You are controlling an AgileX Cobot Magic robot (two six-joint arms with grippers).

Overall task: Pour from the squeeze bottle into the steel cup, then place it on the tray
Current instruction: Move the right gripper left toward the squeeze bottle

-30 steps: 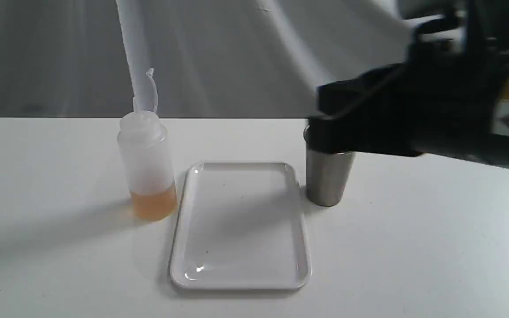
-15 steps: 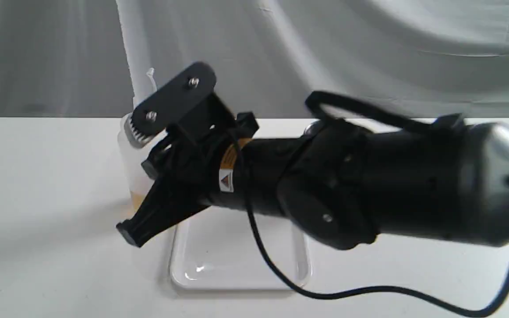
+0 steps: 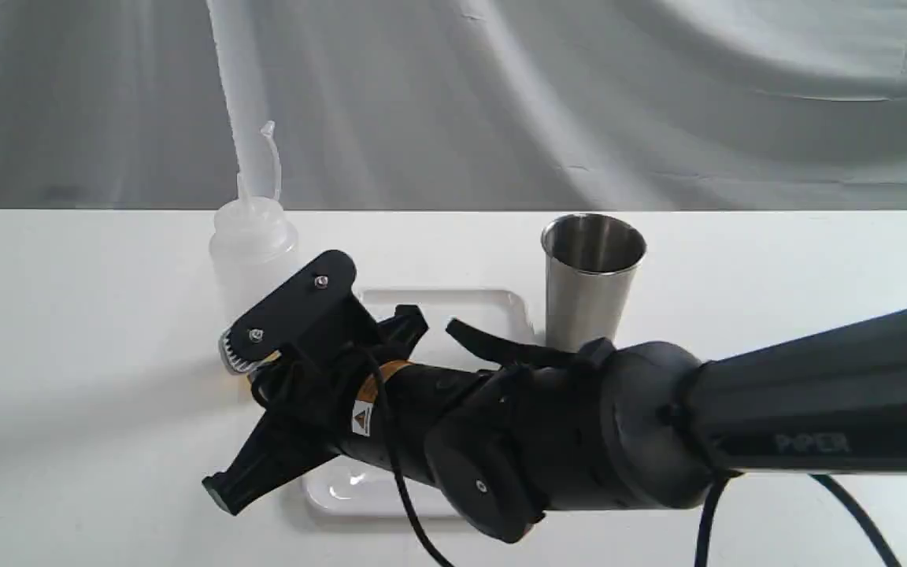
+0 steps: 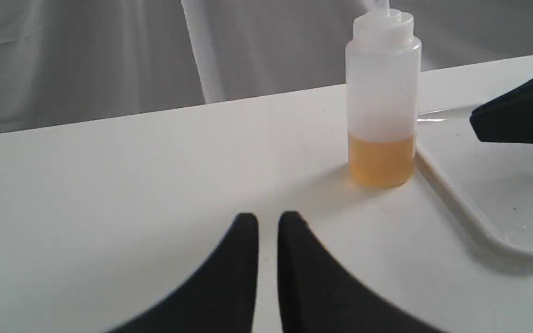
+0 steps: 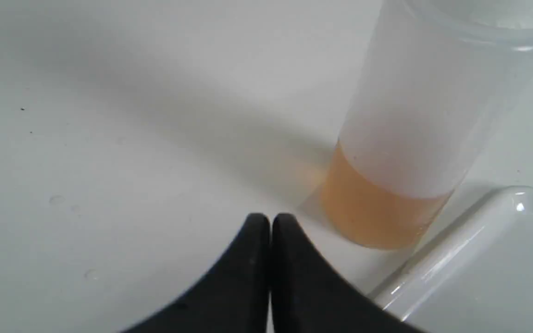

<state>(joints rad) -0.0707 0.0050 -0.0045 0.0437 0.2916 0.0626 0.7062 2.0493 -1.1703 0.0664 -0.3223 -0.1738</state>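
The squeeze bottle (image 3: pixel 253 236) stands upright left of the tray (image 3: pixel 465 302), with amber liquid low inside it. To the tray's right the steel cup (image 3: pixel 591 283) stands upright. My right arm reaches across the tray. Its right gripper (image 3: pixel 216 488) is shut and empty, low over the table just in front of the bottle (image 5: pixel 414 120) and apart from it. In the right wrist view the right gripper's (image 5: pixel 270 217) tips touch. The left gripper (image 4: pixel 268 216) is shut with a hairline gap, holding nothing, and the bottle (image 4: pixel 382 92) stands some way ahead of it.
The right arm's black body (image 3: pixel 548 433) and cable cover most of the tray. The tray's raised rim (image 4: pixel 451 194) runs close beside the bottle's base. A black tip of the right gripper (image 4: pixel 516 120) shows over the tray. Grey cloth hangs behind the white table.
The right arm swung in from the right, across the tray to the bottle's side, then dropped lower toward the table. The cup, earlier half covered by it, now shows all but its base.
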